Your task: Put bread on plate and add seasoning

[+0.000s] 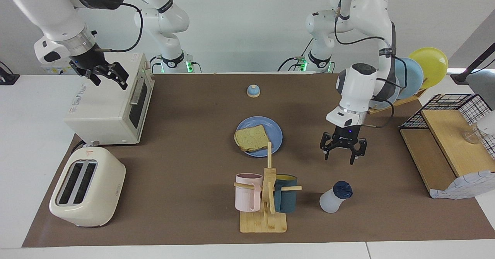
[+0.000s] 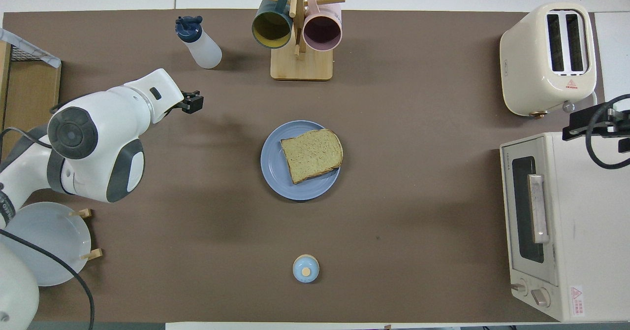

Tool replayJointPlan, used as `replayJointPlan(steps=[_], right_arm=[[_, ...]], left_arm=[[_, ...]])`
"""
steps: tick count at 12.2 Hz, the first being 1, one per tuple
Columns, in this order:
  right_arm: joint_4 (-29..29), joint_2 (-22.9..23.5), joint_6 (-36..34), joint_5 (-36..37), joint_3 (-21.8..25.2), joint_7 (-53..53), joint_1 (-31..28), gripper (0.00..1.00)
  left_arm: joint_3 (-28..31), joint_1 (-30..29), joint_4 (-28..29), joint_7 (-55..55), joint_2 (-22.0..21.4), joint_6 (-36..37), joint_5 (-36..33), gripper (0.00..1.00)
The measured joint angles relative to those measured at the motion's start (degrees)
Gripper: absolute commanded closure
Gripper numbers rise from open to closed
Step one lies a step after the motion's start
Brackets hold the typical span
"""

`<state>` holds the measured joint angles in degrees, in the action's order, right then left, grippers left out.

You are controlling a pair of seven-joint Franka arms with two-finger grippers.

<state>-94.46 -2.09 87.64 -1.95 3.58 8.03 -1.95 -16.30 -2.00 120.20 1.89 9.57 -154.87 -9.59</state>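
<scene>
Translucent white seasoning bottle [image 1: 331,201] stands lower right; empty, spread-fingered left gripper [image 1: 343,150] should keep backing away (right gripper [image 1: 101,74] waits, fingers apart)

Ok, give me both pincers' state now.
Left pincer: open, empty, over the table near the bottle.
Right pincer: open, empty, over the oven.

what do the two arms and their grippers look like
Both arms have glossy white rounded shells with dark grey joint bands and black cables looped outside. The left gripper and right gripper are black, each with two fingers; the right wrist shows a silver ring.
</scene>
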Motion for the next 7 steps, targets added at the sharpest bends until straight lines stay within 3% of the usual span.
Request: replayJointPlan(steps=[3, 4, 6, 7], right_arm=[[0.0, 0.0, 0.0, 0.0, 0.0, 0.0, 0.0, 0.0], [0.0, 0.0, 0.0, 0.0, 0.0, 0.0, 0.0, 0.0], [0.0, 0.0, 0.0, 0.0, 0.0, 0.0, 0.0, 0.0], [0.0, 0.0, 0.0, 0.0, 0.0, 0.0, 0.0, 0.0]], left_arm=[[-0.2, 1.1, -3.1, 0.2, -9.5, 21.2, 6.4, 0.05], [0.0, 1.1, -7.4, 0.2, -11.8, 31.1, 7.5, 0.0], [0.8, 0.8, -18.7, -0.8, -13.9, 49.8, 8.4, 0.0], [1.4, -0.1, -22.7, -1.8, -14.1, 55.8, 8.4, 0.0]])
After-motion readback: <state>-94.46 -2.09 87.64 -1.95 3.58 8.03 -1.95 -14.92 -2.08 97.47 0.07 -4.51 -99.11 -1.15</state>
